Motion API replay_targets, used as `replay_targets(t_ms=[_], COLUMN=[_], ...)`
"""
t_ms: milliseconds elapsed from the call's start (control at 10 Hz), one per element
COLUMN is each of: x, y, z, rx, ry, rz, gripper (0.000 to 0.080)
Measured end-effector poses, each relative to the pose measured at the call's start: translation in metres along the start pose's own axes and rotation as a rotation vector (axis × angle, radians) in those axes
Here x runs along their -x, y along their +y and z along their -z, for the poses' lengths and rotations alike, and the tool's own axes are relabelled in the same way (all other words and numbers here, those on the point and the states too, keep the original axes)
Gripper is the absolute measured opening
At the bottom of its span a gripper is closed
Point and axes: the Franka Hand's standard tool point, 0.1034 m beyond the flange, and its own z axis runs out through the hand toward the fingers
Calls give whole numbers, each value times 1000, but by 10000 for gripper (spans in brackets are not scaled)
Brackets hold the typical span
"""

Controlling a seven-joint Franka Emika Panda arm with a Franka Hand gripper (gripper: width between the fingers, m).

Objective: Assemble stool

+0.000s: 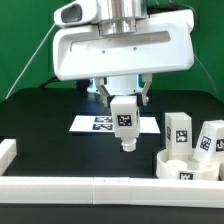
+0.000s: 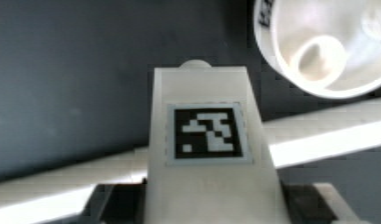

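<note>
Stool assembly is at the leg-carrying step: the pincer [image 1: 123, 103] is clamped on one tagged leg [image 1: 125, 122] above the table [image 1: 45, 125], and next it must go right to the round seat [image 1: 187, 167] and meet a hole [image 2: 318, 57].

The arm is hung straight down over the middle of the scene, wrist vertical, and the gripper [image 1: 123, 108] is pointed downward with its fingers [image 1: 108, 97] clamped shut on a stool leg [image 1: 124, 122].
</note>
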Motion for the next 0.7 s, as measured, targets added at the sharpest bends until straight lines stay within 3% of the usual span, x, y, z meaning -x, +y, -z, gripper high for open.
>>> replay_targets(t_ms=[300,400,600,700], x=[1,-2,-11,-14], y=[-2,-16,-46,-44], z=[-2,-3,-4,-5], rx=[3,22,20,20], ry=[-4,-2,-52,-38], rz=[10,90,162,159], gripper=[340,340,340,340])
